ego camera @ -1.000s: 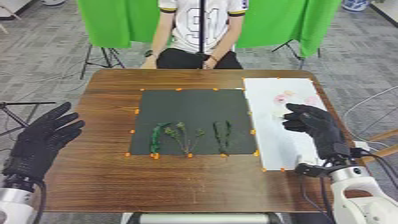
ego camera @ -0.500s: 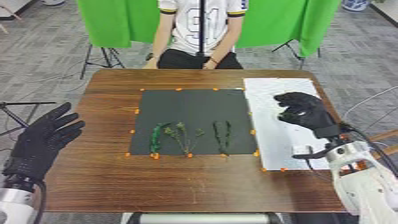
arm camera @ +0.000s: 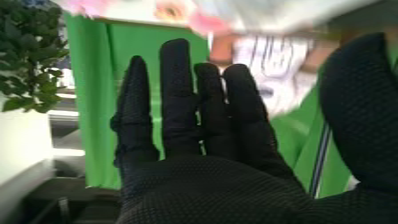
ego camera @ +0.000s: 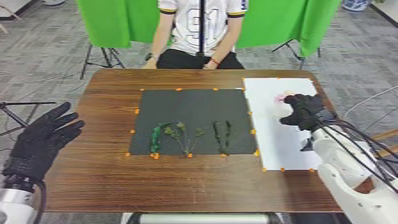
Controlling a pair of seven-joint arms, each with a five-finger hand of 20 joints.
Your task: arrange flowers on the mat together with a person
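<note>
Head view: at left, our left hand (ego camera: 37, 142) is wide, well apart from the mat (ego camera: 178, 107) with three clumps of greenery (ego camera: 155, 139); at right, our wide right hand (ego camera: 308, 111) overlaps the paper's (ego camera: 286, 150) edge.

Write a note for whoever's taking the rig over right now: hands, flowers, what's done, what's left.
Left hand: open and empty, at the table's left side.
Right hand: open and empty, over the long white sheet on the right, close to the pale pink flowers at its far part.
Done: green leafy stems lie in three groups along the near part of the dark rectangular mat.
Left: the pink flowers are not on the mat yet; picking one up is probably the next step.
</note>
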